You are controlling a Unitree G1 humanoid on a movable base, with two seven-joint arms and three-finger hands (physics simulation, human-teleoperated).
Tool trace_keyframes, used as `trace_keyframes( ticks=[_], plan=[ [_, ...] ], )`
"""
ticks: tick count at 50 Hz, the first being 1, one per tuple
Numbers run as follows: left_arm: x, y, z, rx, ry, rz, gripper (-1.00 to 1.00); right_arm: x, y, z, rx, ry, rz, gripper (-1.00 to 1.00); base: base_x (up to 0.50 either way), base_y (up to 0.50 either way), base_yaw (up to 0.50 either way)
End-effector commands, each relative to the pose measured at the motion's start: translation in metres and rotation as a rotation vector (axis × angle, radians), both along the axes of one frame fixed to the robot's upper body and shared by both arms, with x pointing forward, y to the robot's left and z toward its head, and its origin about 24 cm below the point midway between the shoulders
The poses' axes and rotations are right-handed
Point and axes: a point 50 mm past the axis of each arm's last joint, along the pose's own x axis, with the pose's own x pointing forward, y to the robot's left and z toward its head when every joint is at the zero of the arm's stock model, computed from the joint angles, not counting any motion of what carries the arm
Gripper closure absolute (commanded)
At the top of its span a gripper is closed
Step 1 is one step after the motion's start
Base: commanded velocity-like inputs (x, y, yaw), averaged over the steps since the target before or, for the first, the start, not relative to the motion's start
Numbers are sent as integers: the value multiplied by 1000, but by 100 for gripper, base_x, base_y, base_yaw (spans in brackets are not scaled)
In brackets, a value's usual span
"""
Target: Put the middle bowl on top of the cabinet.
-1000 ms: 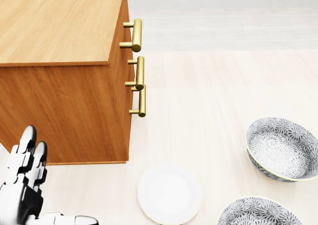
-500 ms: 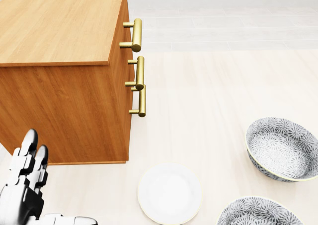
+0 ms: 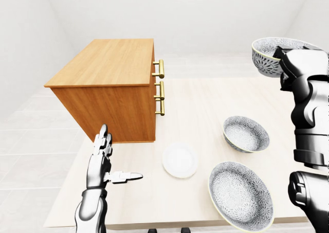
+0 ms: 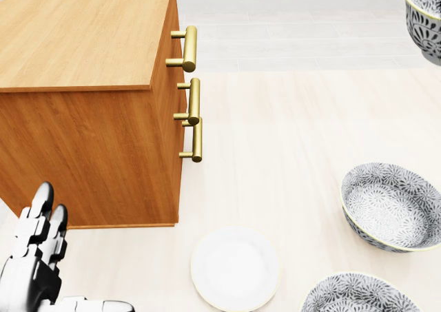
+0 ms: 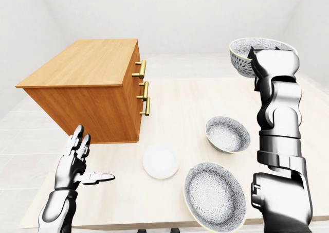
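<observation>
My right hand point(image 5: 261, 62) is raised high at the right of the right-eye view, shut on the rim of a grey patterned bowl point(image 5: 243, 53). The same bowl point(image 4: 423, 17) shows in the top right corner of the head view. It hangs well to the right of the wooden cabinet point(image 3: 110, 63), about level with the cabinet's flat top. My left hand point(image 3: 105, 158) is open with spread fingers, low at the left, just below the cabinet's near side and holding nothing.
Two more patterned bowls stand on the pale table point(image 3: 205, 96): a smaller one point(image 3: 245, 133) and a larger one point(image 3: 240, 194) nearer the bottom. A white plate point(image 3: 180, 160) lies between them and the cabinet. Brass drawer handles point(image 3: 160, 86) stick out to the right.
The held bowl has come into the head view's top right corner. My left hand has sunk slightly. The camera has not moved.
</observation>
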Motion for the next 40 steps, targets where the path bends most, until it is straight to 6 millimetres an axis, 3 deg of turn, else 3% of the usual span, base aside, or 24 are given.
trace_keyframes(
  ticks=[1, 9, 19, 40],
  plan=[
    [1, 2, -4, -7, 16, 2, -100, 19, 25, 40, 23, -94, 73, 100, 0, 0, 0],
    [-1, 2, -3, -8, 13, 3, -100, 28, 45, 51, 86, -80, 148, 100, 0, 0, 0],
    [0, 2, -5, -11, 18, 0, -100, 39, 74, 78, 135, -122, 245, 100, 0, 0, 0],
    [1, 4, -9, -13, 37, 2, -100, 66, 145, 99, 294, -196, 451, 100, 0, 0, 0]
  ],
)
